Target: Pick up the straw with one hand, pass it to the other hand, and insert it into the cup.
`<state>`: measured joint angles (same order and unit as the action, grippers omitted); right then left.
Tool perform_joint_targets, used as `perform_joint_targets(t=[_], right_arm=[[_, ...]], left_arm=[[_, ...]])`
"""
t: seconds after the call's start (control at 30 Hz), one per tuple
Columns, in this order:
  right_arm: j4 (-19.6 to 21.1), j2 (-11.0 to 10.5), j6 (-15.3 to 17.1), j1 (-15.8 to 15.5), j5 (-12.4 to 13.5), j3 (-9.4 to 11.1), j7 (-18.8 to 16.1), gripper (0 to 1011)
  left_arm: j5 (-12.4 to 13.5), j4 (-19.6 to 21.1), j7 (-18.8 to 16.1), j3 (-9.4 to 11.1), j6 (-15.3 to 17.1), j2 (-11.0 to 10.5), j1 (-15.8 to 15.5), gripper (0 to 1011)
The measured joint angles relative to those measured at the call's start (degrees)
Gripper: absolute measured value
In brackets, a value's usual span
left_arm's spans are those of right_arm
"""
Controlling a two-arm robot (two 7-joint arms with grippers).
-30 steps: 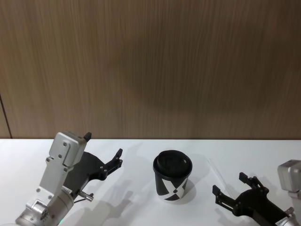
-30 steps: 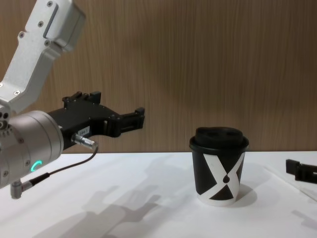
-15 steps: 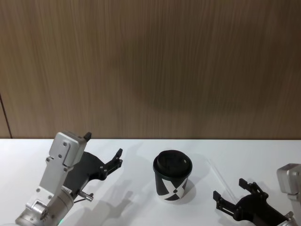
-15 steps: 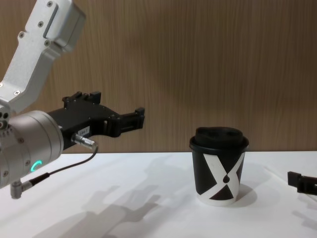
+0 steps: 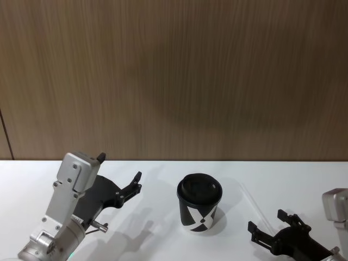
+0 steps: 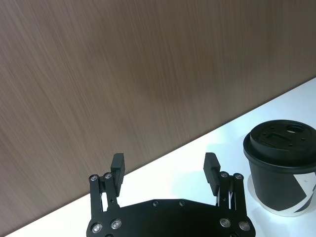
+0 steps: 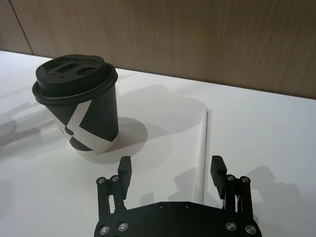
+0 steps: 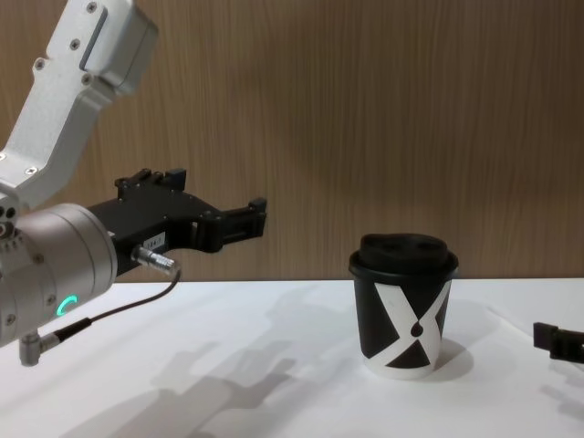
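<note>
White on the white counter (image 5: 304, 182), the straw (image 7: 203, 143) is lying flat between the cup (image 5: 199, 209) and the counter's right edge, off-centre within the wide-open right tool (image 7: 171, 165), so closing is probably risking rolling it away, while the equally wide left tool (image 6: 164, 160) is hovering near the left edge.

The right end effector (image 7: 171, 167) hangs over the white counter (image 7: 266, 123) with its two black fingers spread wide. The white straw (image 7: 206, 138) lies flat on the counter, and its near end passes close beside one finger. The black lidded cup (image 7: 81, 106) stands upright, well apart from the straw. A wood-panelled wall (image 7: 197, 34) rises behind.
</note>
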<state>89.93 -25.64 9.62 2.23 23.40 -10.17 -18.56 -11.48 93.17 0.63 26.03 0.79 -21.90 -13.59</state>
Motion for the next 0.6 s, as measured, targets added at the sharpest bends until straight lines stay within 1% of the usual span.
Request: perform_joint_targets(t=[0.27,0.6], right_arm=[[-0.5,-0.5,0.3,0.2,0.0,-0.5,0.1,1001],[-1.5,-1.1,0.0,0.6,-0.6,-1.1,-0.1,1001]], left_arm=[[0.0,0.0,0.0,0.0,0.0,0.0,0.0,1003],[0.0,0.0,0.0,0.0,0.0,0.0,0.0,1003]])
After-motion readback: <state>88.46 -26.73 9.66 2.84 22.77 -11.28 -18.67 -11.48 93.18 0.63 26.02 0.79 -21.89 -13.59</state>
